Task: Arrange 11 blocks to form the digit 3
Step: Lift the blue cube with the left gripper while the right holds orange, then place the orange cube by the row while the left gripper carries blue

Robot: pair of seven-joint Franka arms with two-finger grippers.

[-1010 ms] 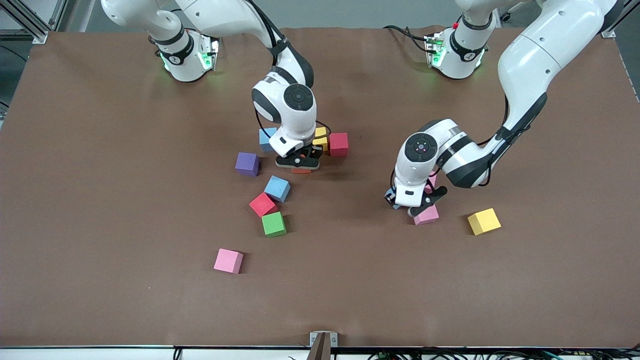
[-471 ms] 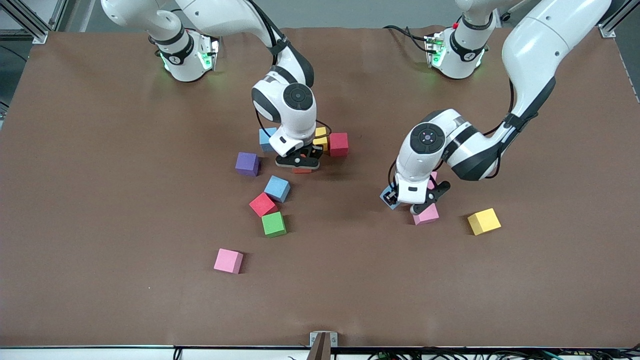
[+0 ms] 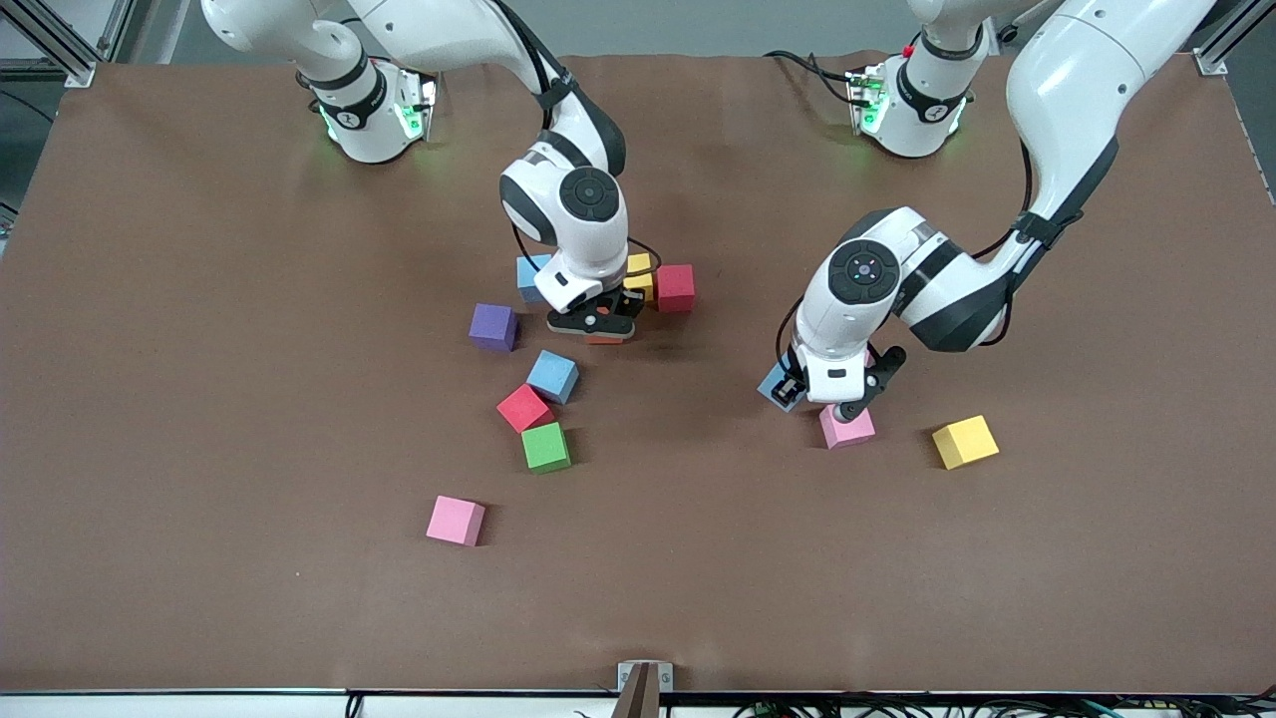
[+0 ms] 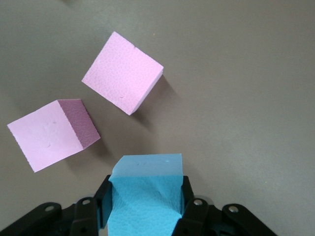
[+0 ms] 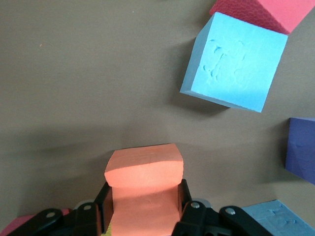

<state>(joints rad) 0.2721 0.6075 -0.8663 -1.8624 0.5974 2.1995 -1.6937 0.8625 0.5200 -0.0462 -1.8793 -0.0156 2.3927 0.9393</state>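
Now: both arms are down among the blocks, each with a cube in its fingers.
Look of the blocks: small matte foam cubes, equal in size, plain faces with a fine pebbled grain.
Landmark: green block (image 3: 545, 447), near the middle of the table (image 3: 199, 399).
Right gripper (image 3: 601, 327): pinching the single orange block (image 5: 143, 177), low over the tabletop, up-table from the green block.
Left gripper (image 4: 145, 204): clamped on a blue block (image 3: 774, 385), low over the tabletop, toward the left arm's end from the green block.
Blue count: three. One is held, one (image 3: 552, 376) lies just farther from the camera than the green block, one (image 3: 529, 274) farther still.
Red count: two. One (image 3: 524, 408) sits just beside the green block, touching that nearby blue; the other (image 3: 675, 287) lies well farther up the table.
Yellow count: two. One (image 3: 639, 274) is against the farther red; one (image 3: 964, 442) is level with the green block, well toward the left arm's end.
Pink count: three. One (image 3: 456, 521) lies nearer the camera than the green block, two (image 4: 123, 71) (image 4: 49, 135) lie under the left gripper, apart from each other.
Purple count: one (image 3: 493, 326), farther from the camera than the green block.
Green count: one.
Total: thirteen cubes, scattered loose in small groups.
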